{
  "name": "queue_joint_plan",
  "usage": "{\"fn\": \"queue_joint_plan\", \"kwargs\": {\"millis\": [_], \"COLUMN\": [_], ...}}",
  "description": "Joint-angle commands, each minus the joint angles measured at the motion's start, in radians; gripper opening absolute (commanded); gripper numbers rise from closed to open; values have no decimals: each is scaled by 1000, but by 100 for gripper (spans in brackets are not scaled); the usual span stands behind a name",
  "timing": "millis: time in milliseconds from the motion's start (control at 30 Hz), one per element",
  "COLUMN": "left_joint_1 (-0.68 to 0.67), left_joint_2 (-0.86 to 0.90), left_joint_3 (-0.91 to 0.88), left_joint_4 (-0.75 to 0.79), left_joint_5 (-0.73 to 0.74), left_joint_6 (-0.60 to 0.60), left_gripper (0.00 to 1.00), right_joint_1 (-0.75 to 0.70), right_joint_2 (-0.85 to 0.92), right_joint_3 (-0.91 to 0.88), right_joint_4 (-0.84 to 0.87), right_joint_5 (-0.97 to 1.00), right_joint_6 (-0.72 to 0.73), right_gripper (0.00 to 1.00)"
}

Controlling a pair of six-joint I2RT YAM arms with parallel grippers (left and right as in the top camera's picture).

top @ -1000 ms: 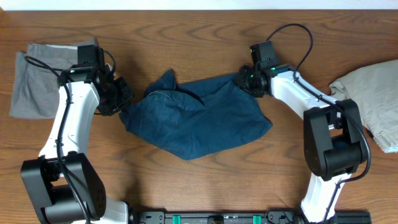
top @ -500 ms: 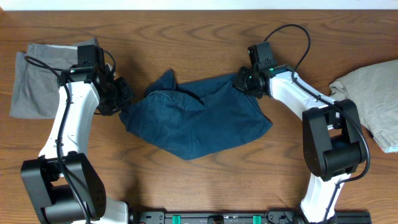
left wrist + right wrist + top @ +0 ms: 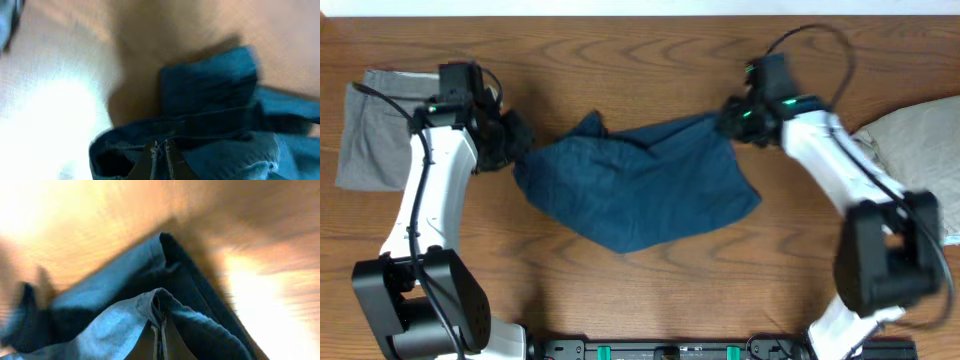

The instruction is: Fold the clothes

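The clothes (image 3: 635,185) are one dark navy garment, crumpled across the middle of the wooden table. My left gripper (image 3: 513,143) pinches its upper left corner; in the left wrist view the closed fingertips (image 3: 161,150) bite a dark hem of the clothes (image 3: 215,100). My right gripper (image 3: 732,119) is shut on the upper right corner. In the right wrist view the clothes (image 3: 110,325) drape over both sides of the right gripper (image 3: 160,327). Both held corners look lifted and the cloth is pulled between them.
A folded light grey garment (image 3: 370,130) lies at the far left, behind my left arm. A pale beige garment (image 3: 920,150) lies at the right edge, close to my right arm. Bare wood shows in front of the navy cloth.
My right gripper closed on the garment's upper right corner and moved right and slightly back, stretching the cloth. The left gripper shifted a little up with its corner.
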Motion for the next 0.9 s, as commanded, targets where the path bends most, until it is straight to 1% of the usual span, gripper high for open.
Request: {"fn": "queue_joint_plan", "kwargs": {"millis": [0,200,233,267,400,533,600,767,867], "left_joint_1": [1,1,1,1,1,1,1,-14,-28], "left_joint_2": [-24,-64,-73,-87,-165,-256,-274,-216,-138], "left_joint_3": [84,92,92,92,92,92,92,92,93], "left_joint_4": [5,16,18,30,133,255,346,596,792], "left_joint_5": [29,98,110,124,188,180,180,139,130], "left_joint_6": [23,23,23,24,23,-17,-26,-79,-122], "left_gripper": [6,6,7,6,6,6,6,6,6], "right_joint_1": [-55,-95,-99,-105,-125,-140,-150,-161,-176], "right_joint_2": [-117,-240,-254,-271,-344,-399,-402,-351,-302], "right_joint_3": [65,68,68,68,78,109,124,125,125], "right_joint_4": [-34,-88,-92,-92,-94,-78,-31,206,380], "right_joint_5": [9,10,10,10,5,22,21,32,142], "right_joint_6": [-74,-124,-123,-123,-124,-149,-180,-298,-288], "right_gripper": [1,1,1,1,1,1,1,1,1]}}
